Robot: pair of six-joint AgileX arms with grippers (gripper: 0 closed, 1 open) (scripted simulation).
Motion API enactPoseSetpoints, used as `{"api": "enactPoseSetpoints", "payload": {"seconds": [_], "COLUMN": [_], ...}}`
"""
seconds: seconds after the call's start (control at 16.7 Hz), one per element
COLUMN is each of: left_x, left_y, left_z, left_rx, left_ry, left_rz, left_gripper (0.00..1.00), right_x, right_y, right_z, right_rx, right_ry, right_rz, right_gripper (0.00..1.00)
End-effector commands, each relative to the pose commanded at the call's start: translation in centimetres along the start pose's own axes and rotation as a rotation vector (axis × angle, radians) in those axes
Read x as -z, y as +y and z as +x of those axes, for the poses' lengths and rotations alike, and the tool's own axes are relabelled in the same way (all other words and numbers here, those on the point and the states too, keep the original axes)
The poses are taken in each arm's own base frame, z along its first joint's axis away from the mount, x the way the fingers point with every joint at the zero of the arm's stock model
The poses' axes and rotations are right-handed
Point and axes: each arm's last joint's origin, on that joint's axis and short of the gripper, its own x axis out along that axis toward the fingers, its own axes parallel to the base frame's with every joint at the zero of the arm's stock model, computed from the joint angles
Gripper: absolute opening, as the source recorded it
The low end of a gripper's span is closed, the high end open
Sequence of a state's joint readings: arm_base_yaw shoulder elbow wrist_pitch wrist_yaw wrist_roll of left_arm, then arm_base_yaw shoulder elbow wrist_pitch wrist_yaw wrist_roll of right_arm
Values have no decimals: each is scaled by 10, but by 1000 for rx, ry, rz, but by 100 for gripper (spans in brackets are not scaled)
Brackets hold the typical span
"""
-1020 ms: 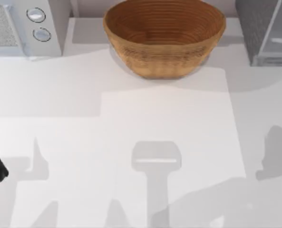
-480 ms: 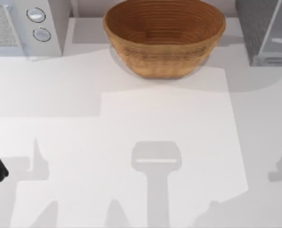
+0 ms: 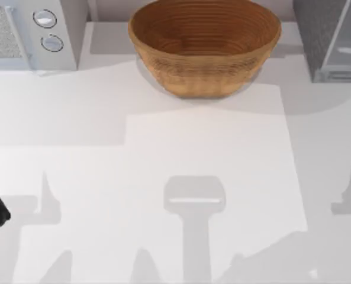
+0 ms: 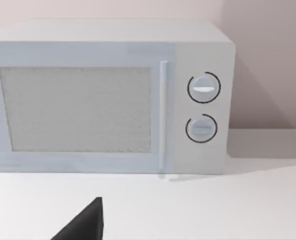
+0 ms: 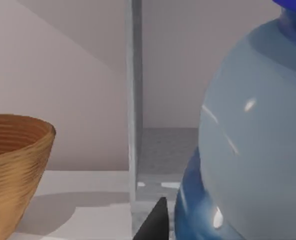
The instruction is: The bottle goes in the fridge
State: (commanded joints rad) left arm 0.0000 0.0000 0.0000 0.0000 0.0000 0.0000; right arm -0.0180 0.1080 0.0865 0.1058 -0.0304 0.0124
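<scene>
White table (image 3: 163, 148): wicker basket (image 3: 205, 44), microwave (image 3: 27, 32), fridge (image 3: 332, 38) before you. Clear blue-capped bottle (image 5: 252, 140) close by right gripper; grip indiscernible.

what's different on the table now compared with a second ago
Only shadows changed: the dark shape on the table by the top view's right edge shrank and slid toward that edge over the last second. The basket, microwave and fridge stayed put, as did the left arm at the left edge.
</scene>
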Motion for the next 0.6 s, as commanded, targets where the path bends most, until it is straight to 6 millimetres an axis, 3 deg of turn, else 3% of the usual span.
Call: {"api": "enactPoseSetpoints", "payload": {"seconds": [0.18, 0.36, 0.48, 0.6], "left_x": [0, 0, 0, 0], "left_y": [0, 0, 0, 0], "left_z": [0, 0, 0, 0], "left_rx": [0, 0, 0, 0], "left_ry": [0, 0, 0, 0], "left_rz": [0, 0, 0, 0], "left_gripper": [100, 100, 100, 100], "right_x": [-39, -68, -72, -62], "right_y": [-3, -10, -19, -32], "right_z": [15, 51, 88, 132], "right_rx": [-3, -2, 0, 2], "right_ry": [-95, -119, -84, -28], "right_rz": [-4, -17, -23, -26], "right_gripper": [1, 1, 1, 1]}}
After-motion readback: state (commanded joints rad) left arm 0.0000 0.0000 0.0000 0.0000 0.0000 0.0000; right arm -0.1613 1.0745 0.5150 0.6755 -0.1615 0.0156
